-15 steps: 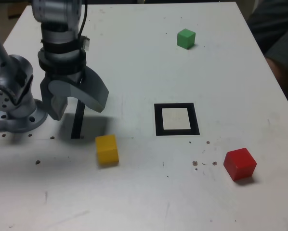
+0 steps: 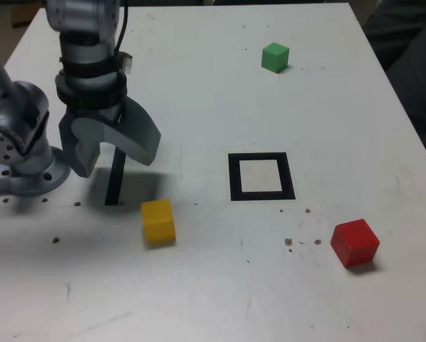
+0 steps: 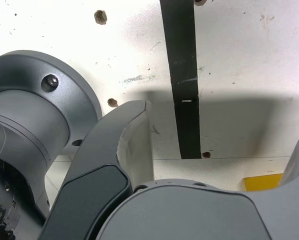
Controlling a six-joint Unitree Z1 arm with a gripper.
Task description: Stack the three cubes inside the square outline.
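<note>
Table: you have a pale, scuffed top (image 2: 213,285) with small dark holes and fine scratches, a seam line running across its near part
Strip: your thin black strip (image 2: 116,178) lies flat beside the arm's round base (image 2: 31,174)
Room: past the table's edge at the exterior view's right you see dark cloth (image 2: 416,78), its details too dim to tell
Jaws: your gripper (image 2: 113,153) stands wide open above the table near the strip, holding nothing and touching nothing, its shadow cast below
Yellow cube: you have it (image 2: 158,221) on the table, nearest the jaws
Square outline: your black border (image 2: 290,187) with its pale centre lies flat, to the exterior view's right of the yellow cube
Red cube: it (image 2: 355,243) sits toward the exterior view's lower right
Green cube: you find it (image 2: 275,57) well apart, toward the table's far edge
</note>
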